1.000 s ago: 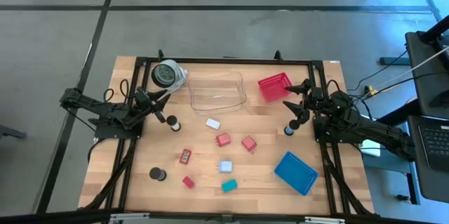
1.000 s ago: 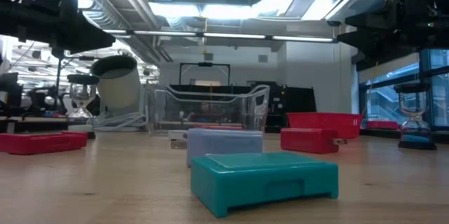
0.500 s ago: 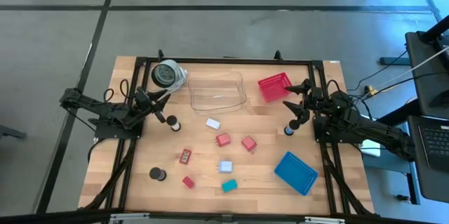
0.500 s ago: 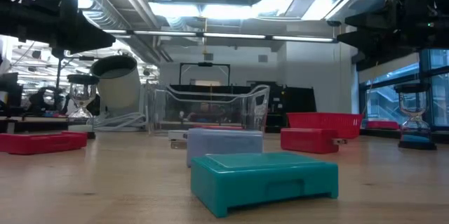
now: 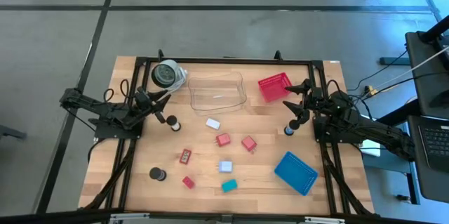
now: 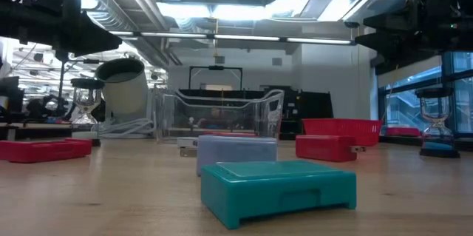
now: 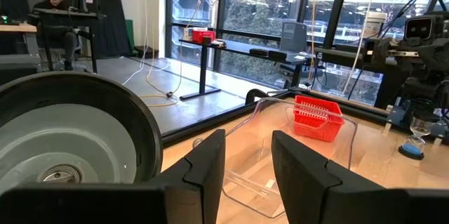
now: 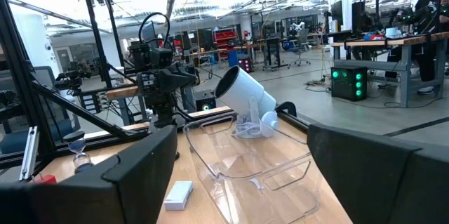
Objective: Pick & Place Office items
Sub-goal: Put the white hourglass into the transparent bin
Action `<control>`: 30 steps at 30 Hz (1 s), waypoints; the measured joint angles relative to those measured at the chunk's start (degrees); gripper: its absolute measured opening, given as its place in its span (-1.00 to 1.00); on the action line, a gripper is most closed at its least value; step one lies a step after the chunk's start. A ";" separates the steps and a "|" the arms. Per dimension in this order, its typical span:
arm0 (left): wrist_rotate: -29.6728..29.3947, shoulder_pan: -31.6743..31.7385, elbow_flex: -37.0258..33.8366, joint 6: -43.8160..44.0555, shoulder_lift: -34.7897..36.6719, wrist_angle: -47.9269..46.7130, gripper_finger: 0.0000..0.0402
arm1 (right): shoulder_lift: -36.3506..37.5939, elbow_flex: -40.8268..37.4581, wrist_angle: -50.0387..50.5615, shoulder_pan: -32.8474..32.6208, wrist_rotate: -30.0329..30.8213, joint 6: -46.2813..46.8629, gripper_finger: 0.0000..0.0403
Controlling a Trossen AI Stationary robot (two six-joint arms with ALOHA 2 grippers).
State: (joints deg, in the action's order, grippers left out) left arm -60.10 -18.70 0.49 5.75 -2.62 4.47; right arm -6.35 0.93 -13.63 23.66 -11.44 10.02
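Left gripper: the left gripper (image 5: 163, 106) is hanging at the table's left side with its fingers (image 7: 203, 175) partly open, holding nothing.
Right gripper: the right gripper (image 5: 295, 104) is hovering at the table's right side with its fingers (image 8: 140, 168) spread wide and nothing between them.
Near the left gripper: a black-and-white hourglass (image 5: 173, 123) is standing just beside the fingertips; the round black-and-silver device (image 5: 165, 74) is sitting just behind them.
Near the right gripper: a blue-based hourglass (image 5: 288, 130) is standing just below the fingertips; the red mesh basket (image 5: 274, 86) is lying close on the inner side.
Between the grippers: a clear plastic tray (image 5: 217, 92) is resting toward the far edge; a white block (image 5: 212, 123) and two red blocks (image 5: 223, 140) (image 5: 249, 143) are lying nearer the middle.
Well in front of both grippers: a small red clip (image 5: 185, 156), a pale-blue block (image 5: 225, 166), a red piece (image 5: 188, 182), a teal block (image 5: 229, 185) and a black cylinder (image 5: 157, 174) are lying apart on the wood.
In front of the right gripper: a blue lid (image 5: 295, 173) is lying flat.
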 joint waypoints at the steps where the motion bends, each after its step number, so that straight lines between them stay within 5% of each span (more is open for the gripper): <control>1: 0.00 0.00 0.02 0.01 -0.01 0.00 -0.43 | 0.00 0.00 0.00 0.00 0.00 -0.02 0.61; 26: -0.33 0.07 0.00 -5.06 0.00 0.46 -0.42 | 0.00 0.00 -0.49 -0.02 0.03 0.82 0.61; 30: -0.33 0.07 0.02 -5.06 -0.01 0.46 -0.36 | 0.00 0.00 -1.68 -0.02 4.69 1.31 0.61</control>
State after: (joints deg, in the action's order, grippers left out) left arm -60.42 -18.63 0.51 0.69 -2.63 4.93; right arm -6.35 0.93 -15.31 23.64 -6.75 11.33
